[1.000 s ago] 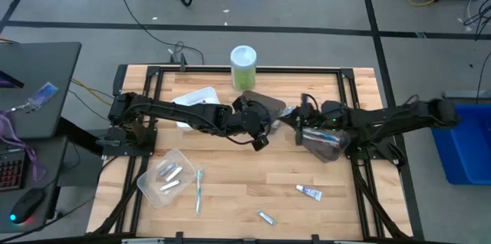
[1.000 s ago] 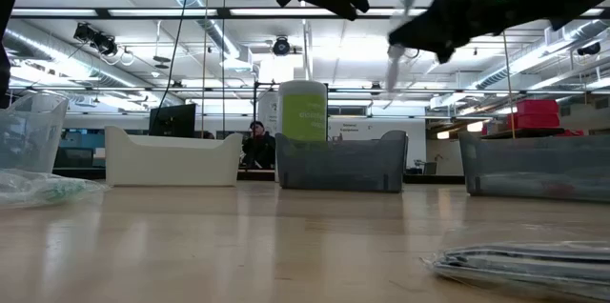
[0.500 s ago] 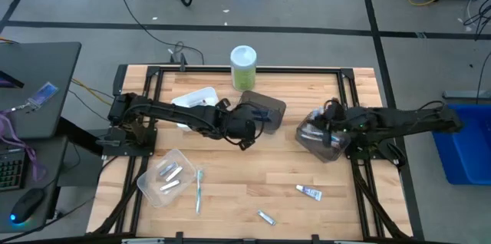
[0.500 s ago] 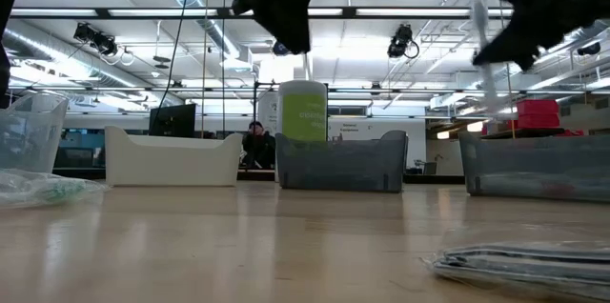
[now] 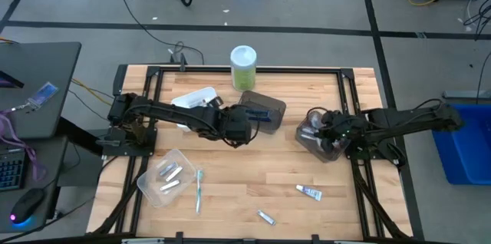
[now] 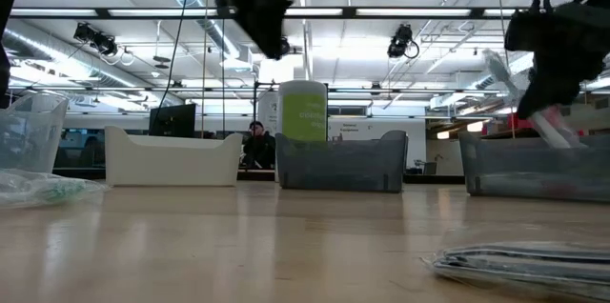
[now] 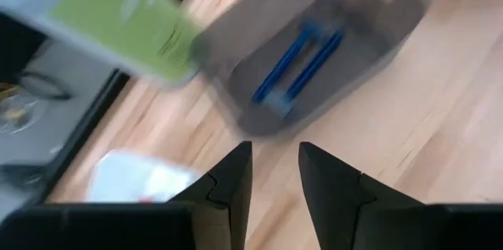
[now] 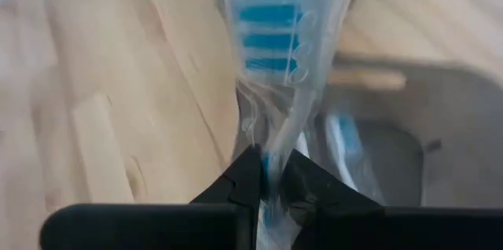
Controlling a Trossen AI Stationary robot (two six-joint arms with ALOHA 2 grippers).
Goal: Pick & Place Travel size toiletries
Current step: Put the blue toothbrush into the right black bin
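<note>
My right gripper is shut on a toothbrush with blue bristles in a clear wrapper. It holds it above the dark bin at the table's right. In the low view the toothbrush slants down toward that bin. My left gripper is open with nothing between its fingers. It hovers just in front of the middle dark bin, which holds blue razors. Another toothbrush and two small tubes lie on the table near the front. My right gripper pinches the toothbrush's wrapped handle between its two fingers. The fingers slant downward and the brush runs on past them, head end away from the gripper. The toothbrush is lifted clear above the right bin, tilted.
A green canister with a white lid stands at the far edge. A white bin sits at the far left. A clear bin with silver tubes sits front left. Bare wood lies between the bins and the front edge.
My right gripper has carried the toothbrush from near the middle bin toward the table's right edge and down a little, tipping downward; it now hangs over the right bin. My left gripper has drawn back toward the table's left and tipped down.
</note>
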